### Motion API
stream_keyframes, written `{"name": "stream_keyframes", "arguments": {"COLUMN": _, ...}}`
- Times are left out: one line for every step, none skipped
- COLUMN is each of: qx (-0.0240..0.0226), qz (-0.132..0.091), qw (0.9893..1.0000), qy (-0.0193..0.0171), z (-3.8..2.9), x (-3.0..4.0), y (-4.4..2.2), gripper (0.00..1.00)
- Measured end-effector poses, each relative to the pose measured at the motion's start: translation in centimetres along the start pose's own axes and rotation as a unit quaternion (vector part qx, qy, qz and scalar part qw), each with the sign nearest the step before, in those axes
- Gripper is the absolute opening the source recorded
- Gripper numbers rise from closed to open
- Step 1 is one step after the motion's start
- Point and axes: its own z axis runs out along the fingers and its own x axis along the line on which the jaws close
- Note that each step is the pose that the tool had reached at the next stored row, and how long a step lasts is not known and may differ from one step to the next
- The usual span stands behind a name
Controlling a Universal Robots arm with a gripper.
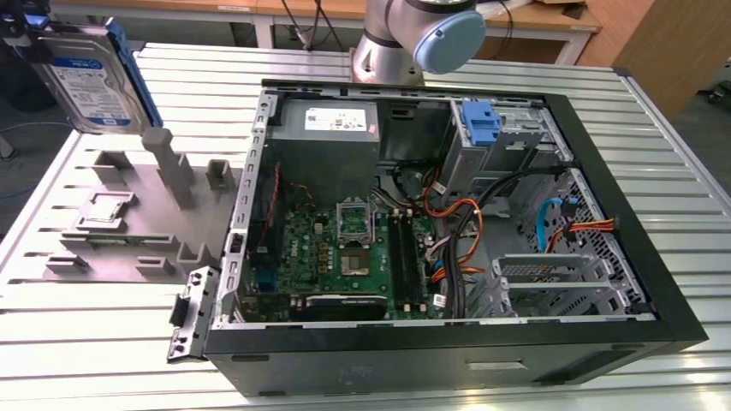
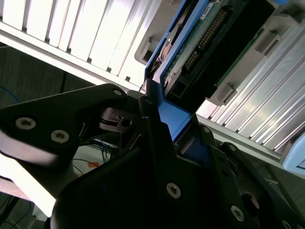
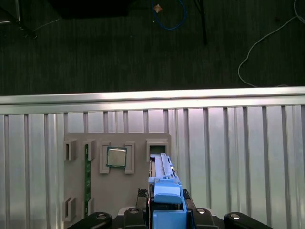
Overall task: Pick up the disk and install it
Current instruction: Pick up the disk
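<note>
1. Clearly, the gripper point(image 2: 174, 125) is clamped on the disk point(image 1: 98, 75): in the second wrist view its black fingers point(image 2: 148, 112) press on both sides of the blue frame at one end of the disk.
2. In the exterior view the disk hangs in the air at the far left, standing on its edge and a little tilted, with the white-and-blue label turned to the camera.
3. It is above the grey holder point(image 1: 126, 253) and does not touch it.
4. In the first wrist view the blue end of the disk is over the holder, just beside an open slot point(image 3: 159, 149).
5. The chip point(image 3: 116, 156) lies in its square seat on the holder, near that slot, and a green memory stick point(image 3: 87, 171) stands in a narrow groove on the other side of the chip.
6. The open case point(image 1: 457, 351) lies on the slatted metal table point(image 1: 92, 351), on the exterior view's right of the holder and well apart from the disk.
7. The arm's base point(image 1: 417, 34) stands behind the case.
</note>
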Motion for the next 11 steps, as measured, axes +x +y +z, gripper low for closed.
{"name": "stream_keyframes", "arguments": {"qx": 0.0, "qz": 0.0, "qw": 1.0, "qy": 0.0, "z": -0.04, "x": 0.0, "y": 0.0, "gripper": 0.36}}
{"name": "stream_keyframes", "arguments": {"qx": 0.0, "qz": 0.0, "qw": 1.0, "qy": 0.0, "z": -0.07, "x": 0.0, "y": 0.0, "gripper": 0.36}}
{"name": "stream_keyframes", "arguments": {"qx": 0.0001, "qz": 0.0, "qw": 1.0, "qy": 0.0, "z": -0.1, "x": 0.0, "y": 0.0, "gripper": 0.36}}
{"name": "stream_keyframes", "arguments": {"qx": 0.0, "qz": 0.0, "qw": 1.0, "qy": 0.0, "z": -0.13, "x": 0.0, "y": 0.0, "gripper": 0.36}}
{"name": "stream_keyframes", "arguments": {"qx": 0.0001, "qz": 0.0, "qw": 1.0, "qy": 0.0, "z": -0.15, "x": 0.0, "y": 0.0, "gripper": 0.36}}
{"name": "stream_keyframes", "arguments": {"qx": 0.0, "qz": 0.0, "qw": 1.0, "qy": 0.0, "z": -0.18, "x": 0.0, "y": 0.0, "gripper": 0.36}}
{"name": "stream_keyframes", "arguments": {"qx": 0.0, "qz": 0.0, "qw": 1.0, "qy": 0.0, "z": -0.21, "x": 0.0, "y": 0.0, "gripper": 0.36}}
{"name": "stream_keyframes", "arguments": {"qx": 0.0, "qz": 0.0, "qw": 1.0, "qy": 0.0, "z": -0.25, "x": 0.0, "y": 0.0, "gripper": 0.36}}
{"name": "stream_keyframes", "arguments": {"qx": 0.0, "qz": 0.0, "qw": 1.0, "qy": 0.0, "z": -0.28, "x": 0.0, "y": 0.01, "gripper": 0.36}}
{"name": "stream_keyframes", "arguments": {"qx": 0.0, "qz": 0.0, "qw": 1.0, "qy": 0.0, "z": -0.31, "x": -0.01, "y": 0.0, "gripper": 0.36}}
{"name": "stream_keyframes", "arguments": {"qx": 0.0, "qz": 0.0, "qw": 1.0, "qy": 0.0, "z": -0.33, "x": -0.01, "y": 0.0, "gripper": 0.36}}
